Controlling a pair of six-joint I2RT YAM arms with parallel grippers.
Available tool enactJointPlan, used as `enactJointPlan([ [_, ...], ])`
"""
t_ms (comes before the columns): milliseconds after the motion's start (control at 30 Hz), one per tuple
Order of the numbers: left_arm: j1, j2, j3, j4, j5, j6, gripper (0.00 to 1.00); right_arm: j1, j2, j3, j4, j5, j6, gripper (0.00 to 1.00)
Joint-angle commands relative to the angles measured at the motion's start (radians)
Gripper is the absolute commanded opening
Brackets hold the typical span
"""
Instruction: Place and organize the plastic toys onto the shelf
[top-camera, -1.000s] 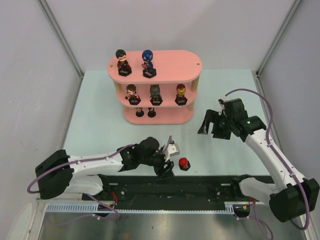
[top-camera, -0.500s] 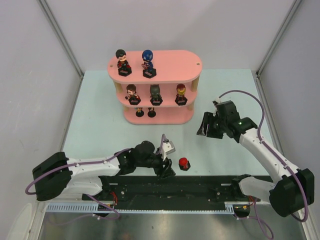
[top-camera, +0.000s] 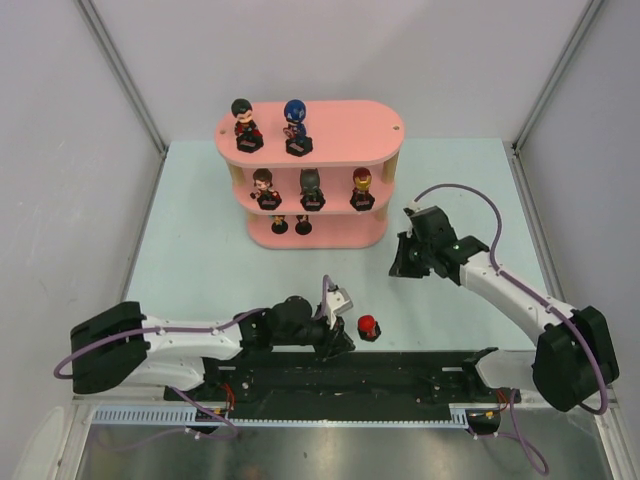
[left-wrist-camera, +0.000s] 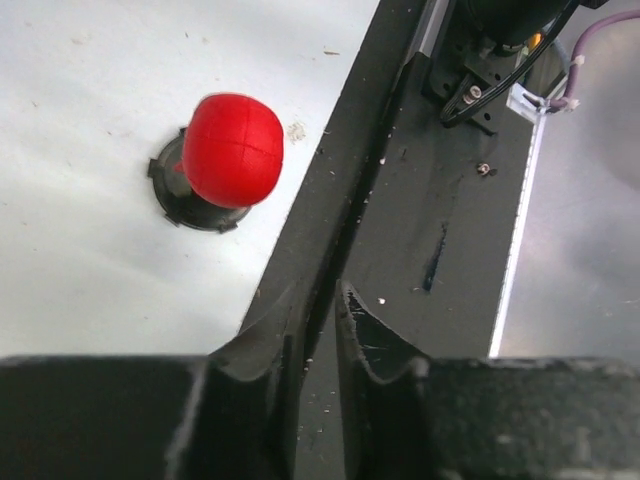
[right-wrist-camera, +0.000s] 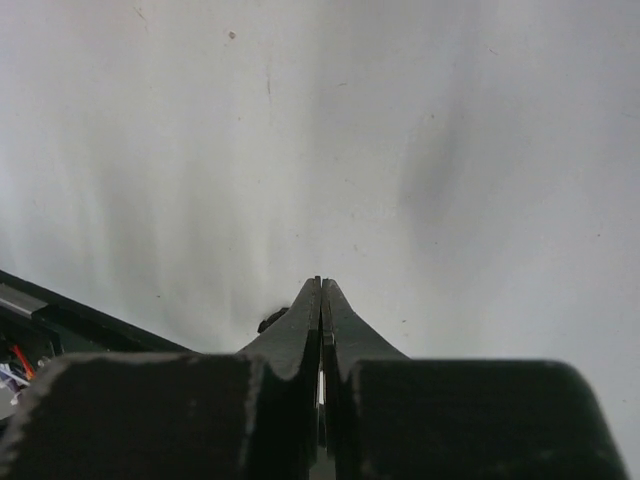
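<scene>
One plastic toy with a round red head stands on its black base on the table, near the front edge. My left gripper hovers just left of it, over the black rail, open only by a narrow slit with nothing in it. The pink shelf stands at the back. It holds two toys on top, three on the middle board and two half-hidden ones at the bottom. My right gripper is shut and empty, low over the table right of the shelf.
A black rail runs along the near table edge, right beside the red-headed toy. White walls and metal frame posts enclose the pale green table on three sides.
Both grippers have closed from wide open. The right arm has swung left and lower, toward the shelf's right end. The left gripper has shifted slightly beside the red-headed toy.
</scene>
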Motion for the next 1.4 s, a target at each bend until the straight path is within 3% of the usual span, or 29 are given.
enactJointPlan([
  [0,-0.029,0.03,-0.033,0.133,-0.039,-0.091,0.14,0.014,0.04,-0.019,0.074,0.002,-0.023,0.0],
  [33,-0.04,0.034,-0.036,0.156,-0.045,-0.097,0.04,0.018,0.06,-0.022,0.083,-0.001,-0.027,0.0],
  [67,-0.045,0.042,-0.034,0.162,-0.048,-0.1,0.0,0.022,0.066,-0.026,0.089,0.002,-0.032,0.0],
  [733,-0.091,0.355,0.036,0.397,-0.162,-0.263,0.0,0.084,0.191,-0.157,0.255,-0.078,-0.003,0.0],
  [1367,-0.089,0.406,0.024,0.352,-0.323,-0.347,0.0,0.117,0.212,-0.164,0.27,-0.116,-0.012,0.0],
])
